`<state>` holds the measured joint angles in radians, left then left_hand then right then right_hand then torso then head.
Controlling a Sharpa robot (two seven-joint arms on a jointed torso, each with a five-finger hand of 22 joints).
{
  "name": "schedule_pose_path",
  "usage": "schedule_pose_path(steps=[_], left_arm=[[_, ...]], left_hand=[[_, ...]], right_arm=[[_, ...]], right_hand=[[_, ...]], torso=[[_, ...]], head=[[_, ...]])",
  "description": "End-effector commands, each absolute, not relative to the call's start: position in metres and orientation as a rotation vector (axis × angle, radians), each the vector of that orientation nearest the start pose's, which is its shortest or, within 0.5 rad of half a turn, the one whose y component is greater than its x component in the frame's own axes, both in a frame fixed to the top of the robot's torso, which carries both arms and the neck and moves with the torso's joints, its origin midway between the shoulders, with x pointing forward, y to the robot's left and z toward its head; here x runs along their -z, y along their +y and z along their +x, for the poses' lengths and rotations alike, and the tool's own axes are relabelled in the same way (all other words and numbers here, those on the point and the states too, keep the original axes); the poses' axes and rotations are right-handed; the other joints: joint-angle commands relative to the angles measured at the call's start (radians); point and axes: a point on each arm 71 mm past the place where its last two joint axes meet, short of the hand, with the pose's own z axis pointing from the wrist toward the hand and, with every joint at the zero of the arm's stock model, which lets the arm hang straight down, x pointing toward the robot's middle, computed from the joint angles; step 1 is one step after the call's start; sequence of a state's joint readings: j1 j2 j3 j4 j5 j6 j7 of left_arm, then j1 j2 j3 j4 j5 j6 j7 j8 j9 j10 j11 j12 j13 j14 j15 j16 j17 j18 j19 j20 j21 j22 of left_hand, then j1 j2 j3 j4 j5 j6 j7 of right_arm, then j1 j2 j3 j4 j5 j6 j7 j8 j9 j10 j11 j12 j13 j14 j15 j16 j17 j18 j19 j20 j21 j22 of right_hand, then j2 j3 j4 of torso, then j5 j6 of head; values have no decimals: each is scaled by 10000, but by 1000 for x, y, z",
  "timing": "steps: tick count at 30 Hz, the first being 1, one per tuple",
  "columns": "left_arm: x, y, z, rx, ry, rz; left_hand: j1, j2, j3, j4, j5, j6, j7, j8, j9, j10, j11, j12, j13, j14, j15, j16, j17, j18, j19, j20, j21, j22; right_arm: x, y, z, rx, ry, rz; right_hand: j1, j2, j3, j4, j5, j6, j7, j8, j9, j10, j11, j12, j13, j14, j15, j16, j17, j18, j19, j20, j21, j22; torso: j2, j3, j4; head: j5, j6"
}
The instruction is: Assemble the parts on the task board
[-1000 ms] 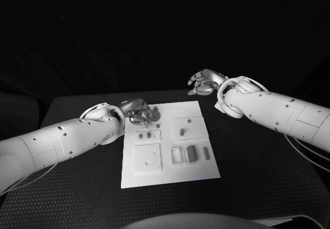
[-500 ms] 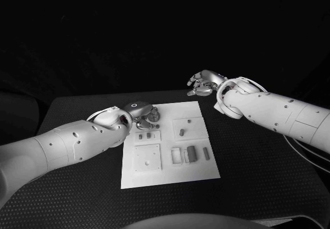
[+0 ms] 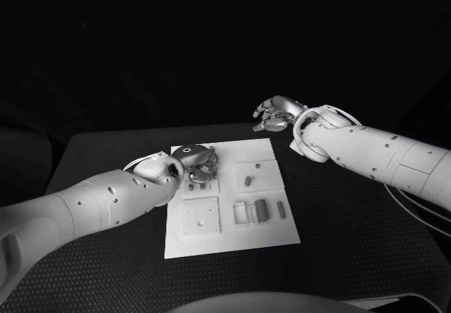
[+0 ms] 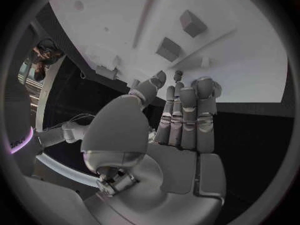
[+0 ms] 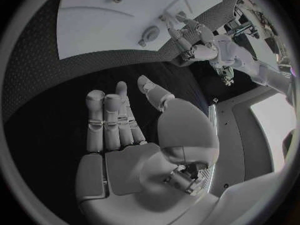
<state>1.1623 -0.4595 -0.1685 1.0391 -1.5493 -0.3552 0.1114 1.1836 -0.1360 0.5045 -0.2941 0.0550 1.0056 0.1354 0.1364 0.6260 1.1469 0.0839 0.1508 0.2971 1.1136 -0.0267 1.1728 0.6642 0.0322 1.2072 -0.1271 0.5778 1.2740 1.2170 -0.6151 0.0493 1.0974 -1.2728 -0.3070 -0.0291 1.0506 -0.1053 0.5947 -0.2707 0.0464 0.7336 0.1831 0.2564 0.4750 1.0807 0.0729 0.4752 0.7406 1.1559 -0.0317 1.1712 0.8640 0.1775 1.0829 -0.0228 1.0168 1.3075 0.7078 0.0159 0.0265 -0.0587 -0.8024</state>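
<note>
Since the earlier frame, left hand [image 3: 195, 162] advances over task board [image 3: 268, 238], fingers partly curled, empty; right hand [image 3: 276, 114] hovers empty.

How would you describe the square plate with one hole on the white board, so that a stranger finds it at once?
Start at the white task board in the middle of the black table. On its near left part lies a raised square plate. Unlike the slim upright pieces beside it, it is wide and flat with one small central hole.

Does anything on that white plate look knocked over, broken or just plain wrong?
Nothing stands out. The task board lies flat on the black table, its small parts resting on it. The left hand hovers over its far corner; the right hand hangs empty beyond it.
</note>
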Motion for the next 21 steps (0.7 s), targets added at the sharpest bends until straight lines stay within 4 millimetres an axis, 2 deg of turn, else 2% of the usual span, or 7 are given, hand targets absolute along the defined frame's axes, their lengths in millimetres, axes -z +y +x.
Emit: schedule_pose_path(steps=[1, 21], left_arm=[[263, 126, 528, 6450, 16380, 4488], [266, 126, 530, 6491, 16279, 4145]], left_hand=[[50, 45, 92, 17, 65, -16, 64, 9, -44, -13, 30, -92, -19, 89, 6, 44, -10, 1080, 88, 19, 64, 20], [-228, -137, 75, 25, 50, -549, -197, -220, -389, -445, 217, -541, -173, 103, 182, 158, -65, 1210, 165, 162, 64, 114]], right_arm=[[172, -211, 570, -6314, 16168, 962], [172, -210, 570, -6331, 16171, 952]], right_hand=[[-110, 30, -13, 75, 19, -21, 78, 40, -4, 20, 39, -52, 11, -51, -26, 6, -13, 843, 31, -60, -44, 50], [-112, 31, -13, 77, 19, -23, 78, 40, -5, 20, 39, -53, 13, -50, -26, 7, -14, 843, 34, -61, -44, 52]], torso=[[-3, 6, 2], [-7, 12, 13]], head=[[-32, 9], [-110, 1]])
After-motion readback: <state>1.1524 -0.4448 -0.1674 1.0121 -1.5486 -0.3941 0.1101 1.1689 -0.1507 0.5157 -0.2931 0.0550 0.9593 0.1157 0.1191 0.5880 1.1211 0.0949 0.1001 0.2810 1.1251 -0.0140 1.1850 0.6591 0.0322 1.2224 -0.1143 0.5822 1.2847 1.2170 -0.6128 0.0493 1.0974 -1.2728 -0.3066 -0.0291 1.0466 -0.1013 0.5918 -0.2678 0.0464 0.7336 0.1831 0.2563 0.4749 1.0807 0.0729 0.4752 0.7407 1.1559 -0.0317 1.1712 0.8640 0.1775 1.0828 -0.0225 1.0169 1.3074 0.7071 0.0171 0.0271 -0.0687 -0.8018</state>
